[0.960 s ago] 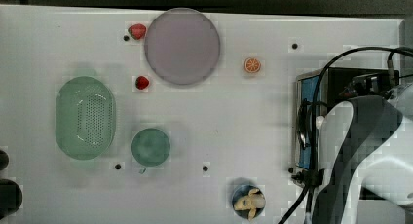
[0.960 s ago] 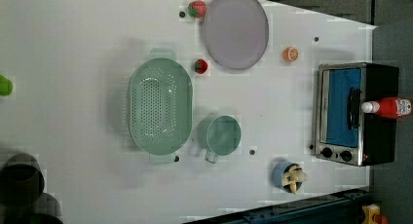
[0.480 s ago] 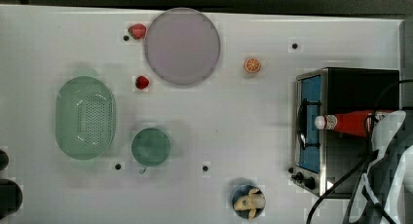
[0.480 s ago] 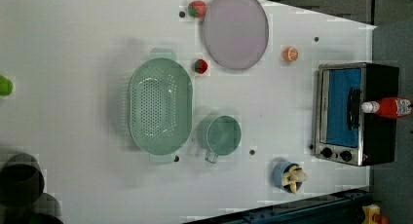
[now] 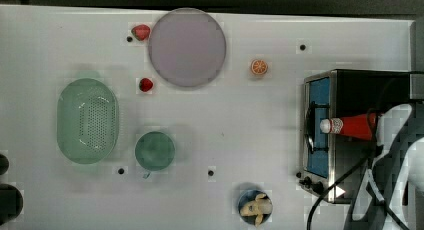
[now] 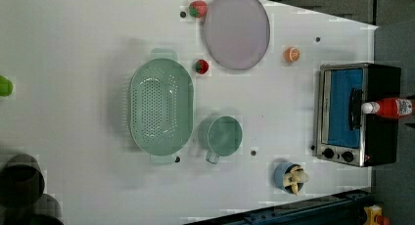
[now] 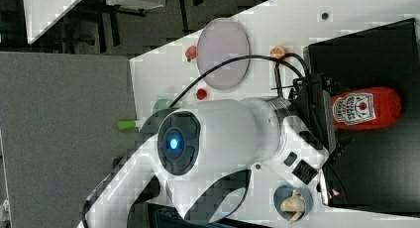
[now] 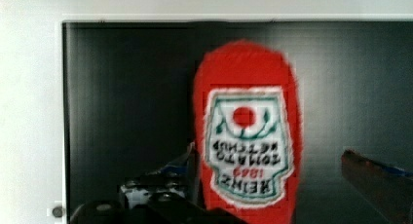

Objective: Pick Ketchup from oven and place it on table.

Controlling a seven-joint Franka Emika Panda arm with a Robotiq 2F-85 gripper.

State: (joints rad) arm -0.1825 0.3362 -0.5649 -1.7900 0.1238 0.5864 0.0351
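Observation:
The Ketchup (image 5: 350, 126) lies on its side on the black top of the oven (image 5: 360, 90), its white cap over the door edge. The left view shows the same Ketchup (image 6: 390, 107) on the oven (image 6: 342, 151), whose blue glass door is closed. In the wrist view the Ketchup (image 8: 246, 136) fills the middle, label up, and my gripper (image 8: 268, 160) is open with a dark finger on either side of the bottle. The arm (image 7: 233, 134) reaches over the oven in the right view, beside the Ketchup (image 7: 366, 108). The white table (image 5: 250, 125) spreads out to the top view's left.
On the table are a purple plate (image 5: 187, 47), a green colander (image 5: 88, 121), a green cup (image 5: 155, 150), two strawberries (image 5: 141, 32) (image 5: 146, 84), an orange half (image 5: 259, 67) and a blue bowl with banana (image 5: 255, 207). Black cables (image 5: 345, 185) hang beside the oven.
The arm has pulled toward the top view's right edge, uncovering the oven top and the bottle. The Ketchup has stayed where it was.

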